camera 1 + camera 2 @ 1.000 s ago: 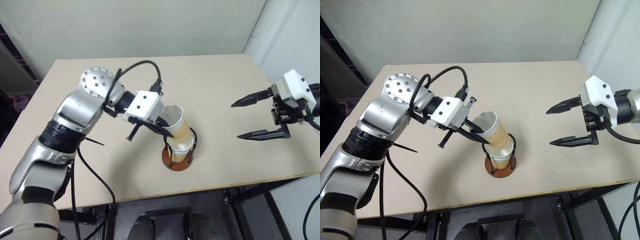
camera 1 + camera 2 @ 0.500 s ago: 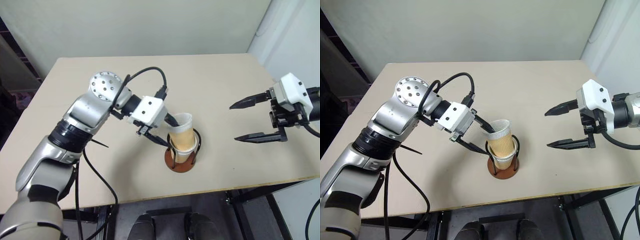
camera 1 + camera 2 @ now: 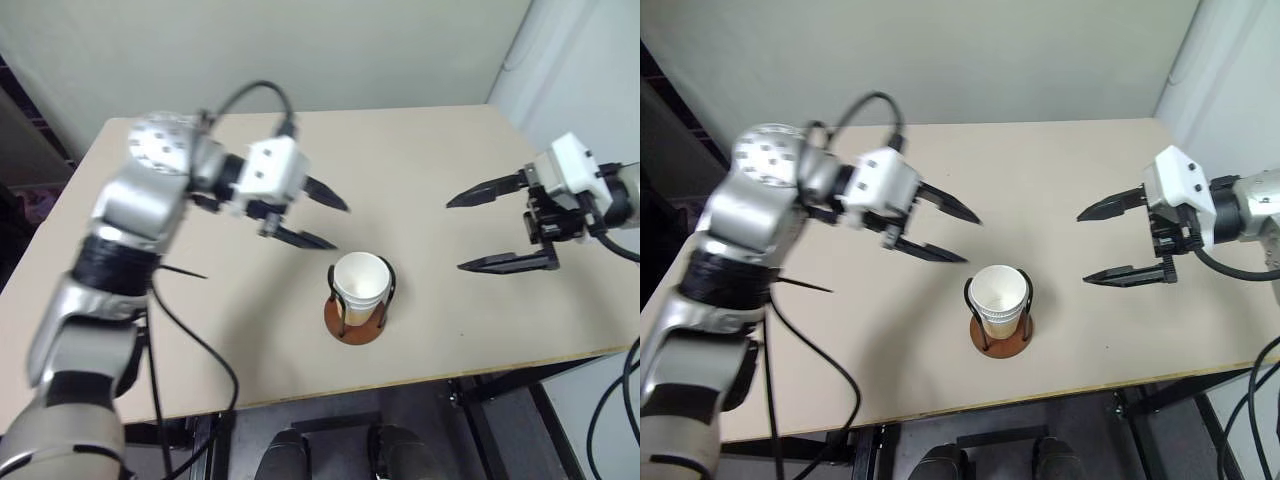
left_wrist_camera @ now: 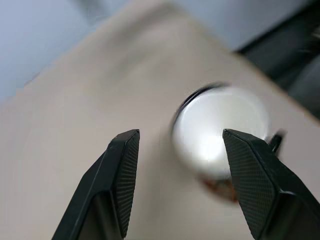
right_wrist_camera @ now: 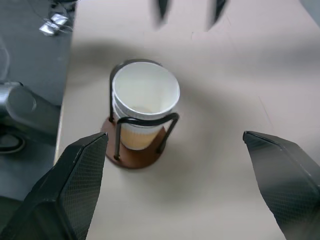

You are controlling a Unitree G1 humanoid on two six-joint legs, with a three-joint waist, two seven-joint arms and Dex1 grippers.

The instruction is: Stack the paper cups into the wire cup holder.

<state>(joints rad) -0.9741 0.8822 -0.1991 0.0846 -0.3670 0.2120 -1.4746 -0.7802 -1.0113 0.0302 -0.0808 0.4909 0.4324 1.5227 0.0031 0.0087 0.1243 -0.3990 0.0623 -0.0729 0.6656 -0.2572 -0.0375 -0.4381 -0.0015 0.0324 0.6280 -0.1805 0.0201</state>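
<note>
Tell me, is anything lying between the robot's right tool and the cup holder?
No. In the left eye view, only bare table separates the open right tool from the wire cup holder holding the paper cups.

The silver-and-black left arm reaches inward, its white-housed left gripper held aloft with both black fingers spread apart, empty. The white-cased right gripper points inward too, its fingers splayed wide, empty.

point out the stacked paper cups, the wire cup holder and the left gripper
paper cups (image 3: pixel 360 277), left eye view, white inside of the top cup
wire cup holder (image 3: pixel 352 331), left eye view, reddish-brown base
left gripper (image 3: pixel 334 224), left eye view, midway between fingertips
</note>
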